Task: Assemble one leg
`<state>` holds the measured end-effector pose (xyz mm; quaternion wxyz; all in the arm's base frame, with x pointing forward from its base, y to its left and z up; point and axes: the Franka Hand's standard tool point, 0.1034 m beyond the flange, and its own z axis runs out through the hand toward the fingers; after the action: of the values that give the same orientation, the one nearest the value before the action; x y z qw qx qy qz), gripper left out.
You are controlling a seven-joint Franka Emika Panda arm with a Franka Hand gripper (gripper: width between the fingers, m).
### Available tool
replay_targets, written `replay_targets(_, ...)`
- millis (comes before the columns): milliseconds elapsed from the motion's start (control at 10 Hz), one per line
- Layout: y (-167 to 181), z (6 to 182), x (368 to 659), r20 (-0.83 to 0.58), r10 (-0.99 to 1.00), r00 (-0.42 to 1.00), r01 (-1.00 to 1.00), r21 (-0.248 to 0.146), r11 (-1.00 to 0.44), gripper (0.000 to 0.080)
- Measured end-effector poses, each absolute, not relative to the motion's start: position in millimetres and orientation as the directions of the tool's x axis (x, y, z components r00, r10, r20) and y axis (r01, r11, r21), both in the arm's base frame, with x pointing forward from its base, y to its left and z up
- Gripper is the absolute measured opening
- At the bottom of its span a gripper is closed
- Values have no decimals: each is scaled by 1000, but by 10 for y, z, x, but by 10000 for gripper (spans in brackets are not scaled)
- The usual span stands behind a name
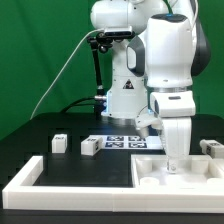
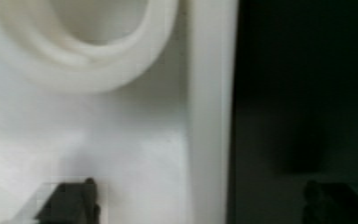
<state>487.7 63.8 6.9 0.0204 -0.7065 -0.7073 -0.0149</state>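
Observation:
Two legs [image 1: 60, 143] [image 1: 88, 146], small white blocks with tags, stand on the black table at the exterior view's left. Another white block [image 1: 210, 148] stands at the right behind the large white panel [image 1: 150, 172]. My gripper [image 1: 177, 158] is lowered onto the panel, far from the two left legs. In the wrist view the panel [image 2: 140, 130] fills the left part of the frame, with a round recess [image 2: 96, 35] and its edge beside the dark table. My gripper [image 2: 202, 203] is open, one fingertip [image 2: 69, 200] over the panel and the other over the table. It holds nothing.
The marker board [image 1: 125, 140] lies in front of the robot base. The long white border frame [image 1: 60, 188] runs along the near side and up the left. A black stand with cables [image 1: 98, 60] rises at the back.

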Motion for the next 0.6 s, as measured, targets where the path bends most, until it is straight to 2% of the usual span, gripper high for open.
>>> replay_targets(100,638,69,4877,50,999,-1,1000,-8,1,635)
replay_targets(500,638,71,4878,50,999,-1,1000,-8,1,649)
replay_targets(600,654,138,4870,47,998,33,999,-1,-33,649)
